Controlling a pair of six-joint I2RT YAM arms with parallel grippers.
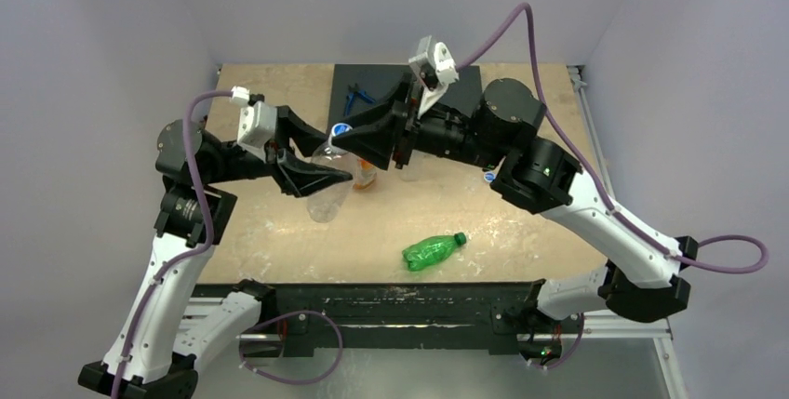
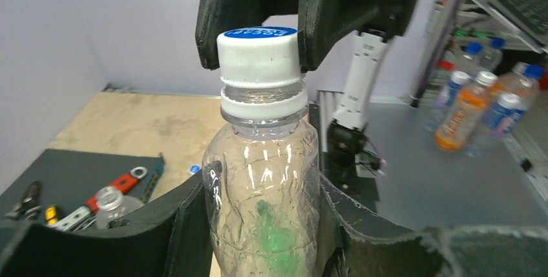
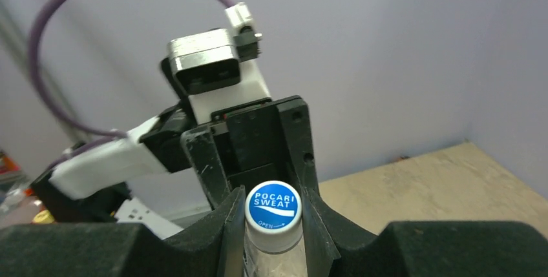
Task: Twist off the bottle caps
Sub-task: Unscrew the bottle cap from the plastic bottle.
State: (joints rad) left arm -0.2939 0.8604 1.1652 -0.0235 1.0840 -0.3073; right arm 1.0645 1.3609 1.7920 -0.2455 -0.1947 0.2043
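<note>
My left gripper is shut on a clear crinkled bottle and holds it upright above the table; in the left wrist view the gripper clasps the bottle's body. The bottle's white cap has a blue top. My right gripper is shut on that cap, one jaw against each side. A green bottle with its green cap lies on the table in front. A bottle with an orange label stands behind the held one.
A black mat at the back holds hand tools. A loose blue-and-white cap lies by my right arm. An uncapped clear bottle stands near the tools. Several bottles stand off the table.
</note>
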